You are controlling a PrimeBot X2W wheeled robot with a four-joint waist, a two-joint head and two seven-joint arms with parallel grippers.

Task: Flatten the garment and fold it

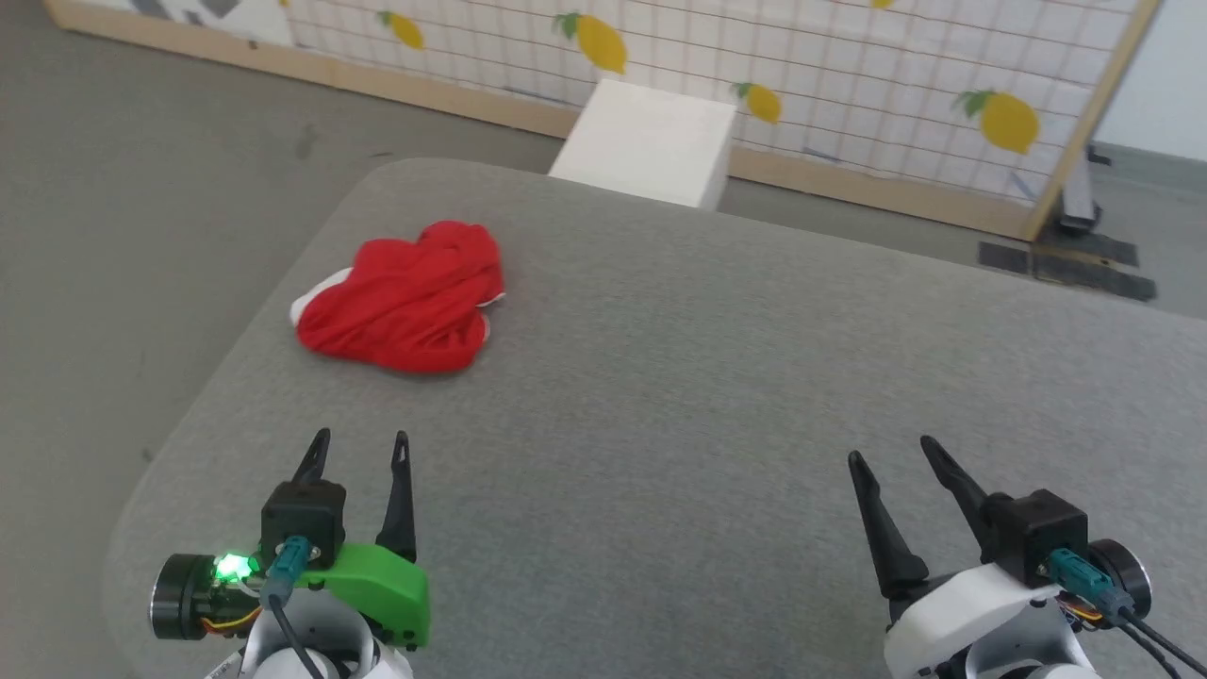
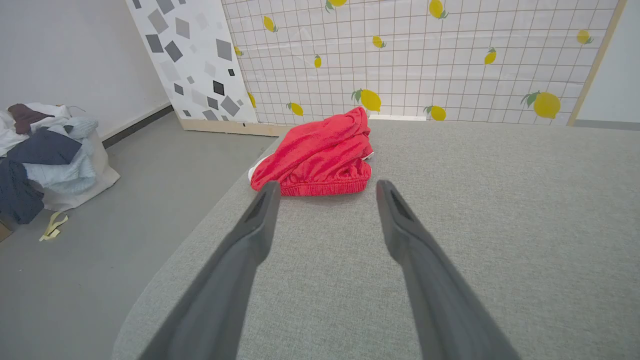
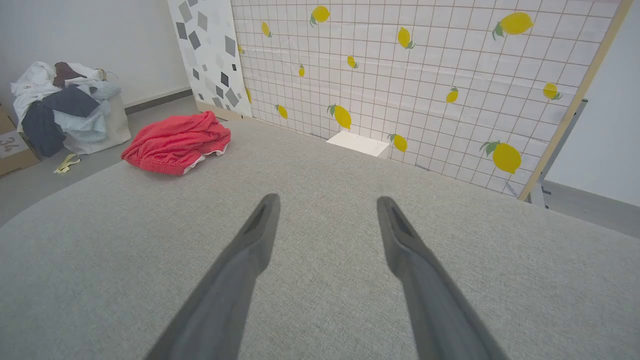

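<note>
Table [image 1: 707, 377]: grey, padded | garment [image 1: 401, 302]: red heap by the table's left edge, toward its far-left corner, gathered waistband facing me | left gripper [image 1: 361, 440]: fingers apart, empty, garment straight ahead; nearer arm, I'd lead with it | right gripper [image 1: 891, 448]: fingers apart, empty, well apart from garment.

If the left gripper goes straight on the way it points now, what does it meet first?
Probably the crumpled red garment, which lies ahead of the left gripper on the grey surface.
</note>
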